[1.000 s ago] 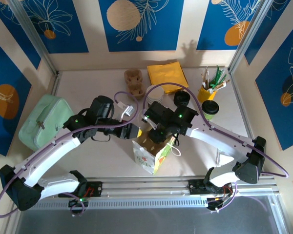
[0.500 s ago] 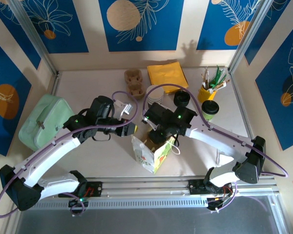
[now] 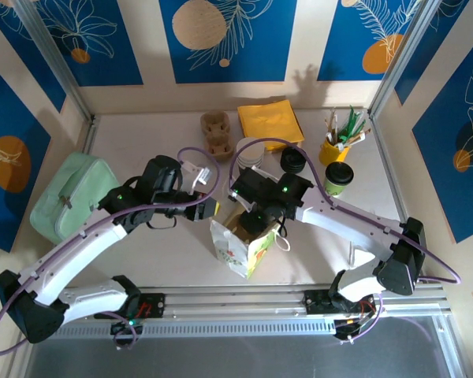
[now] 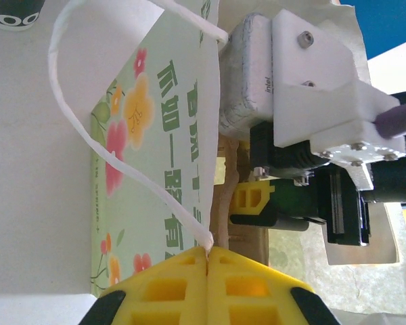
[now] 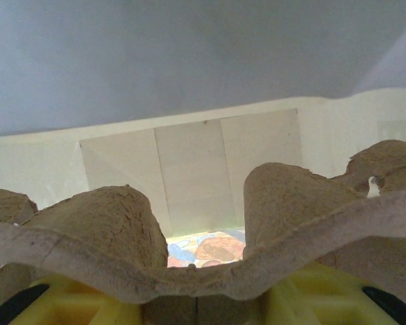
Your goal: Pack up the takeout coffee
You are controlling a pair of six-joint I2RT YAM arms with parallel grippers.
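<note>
Top external, left end effector (image 3: 214, 209) pinches bag (image 3: 235, 252), right end effector (image 5: 196, 305) grips half-hidden carrier (image 5: 189, 271).

- The walls (image 3: 221, 35) at the back and sides carry deep blue panels with white leaf outlines and orange or tan discs — cream strips run between them.
- Slanted aluminium posts (image 3: 55, 59) stand at the two rear corners.
- The table (image 3: 142, 134) has a pale, matte top, unevenly lit.
- A silver slotted rail (image 3: 236, 303) crosses the near edge — a grey surface (image 3: 236, 358) lies below it.
</note>
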